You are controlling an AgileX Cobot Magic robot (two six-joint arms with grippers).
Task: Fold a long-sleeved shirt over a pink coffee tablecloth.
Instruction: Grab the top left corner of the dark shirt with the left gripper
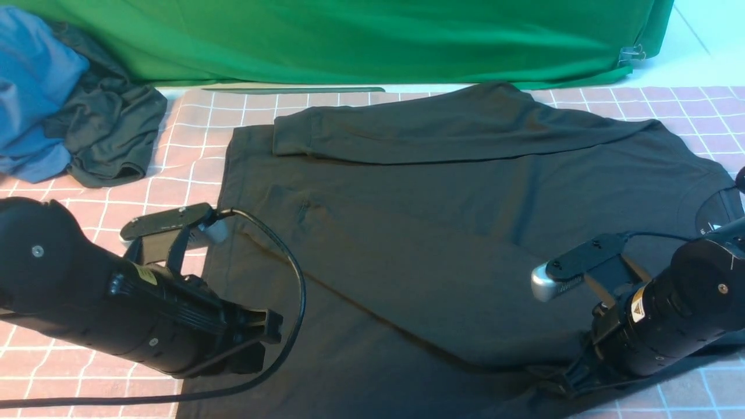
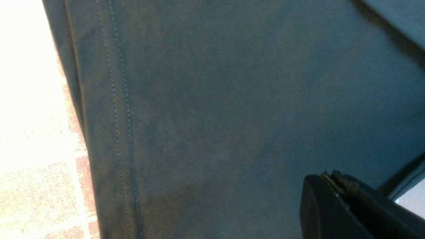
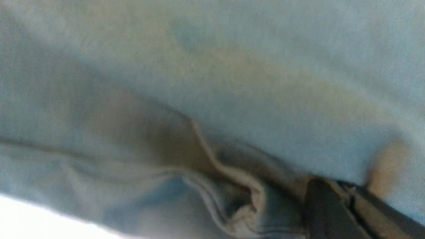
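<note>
The pink grid-lined tablecloth (image 1: 192, 157) carries the matte black shirt (image 1: 442, 244) at centre, collar at 3 o'clock, a sleeve (image 1: 442, 131) folded across at 12. Only the left wrist view shows its double-stitched hem (image 2: 121, 132). The left gripper (image 1: 265, 334), 7 o'clock, is closed (on cloth? unclear); the right gripper (image 1: 557, 384), 5 o'clock, pinches the shirt's bunched edge. The white print (image 1: 717, 227) is unreadable.

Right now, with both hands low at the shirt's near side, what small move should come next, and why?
Probably raise the right hand a little: it is shut on a bunched fold of the long-sleeved shirt, and the far sleeve already lies folded across. The left hand is shut too; whether it grips cloth is unclear.
</note>
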